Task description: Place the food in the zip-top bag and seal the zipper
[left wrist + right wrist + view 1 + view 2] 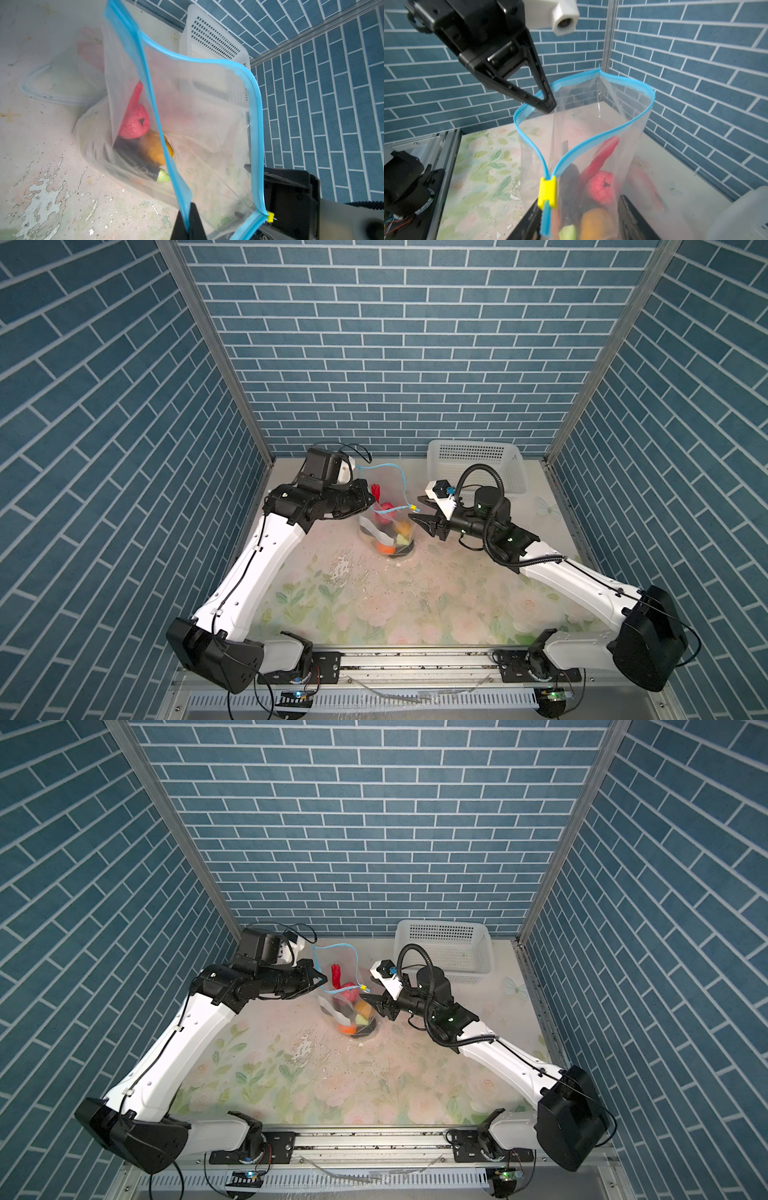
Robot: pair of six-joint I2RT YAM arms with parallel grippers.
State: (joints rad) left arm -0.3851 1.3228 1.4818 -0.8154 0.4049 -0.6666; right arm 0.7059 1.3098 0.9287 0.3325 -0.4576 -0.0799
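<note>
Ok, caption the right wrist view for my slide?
Left gripper pinches the open zip-top bag's blue zipper rim; yellow slider sits at one end, food inside.

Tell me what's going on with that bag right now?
The left gripper is shut on the blue zipper edge of the zip-top bag, holding it upright with its mouth gaping. The food sits inside the bag. The right gripper is open, its jaws either side of the bag's end at the yellow slider. The zipper is not yet closed. A white basket stands behind the right arm.
</note>
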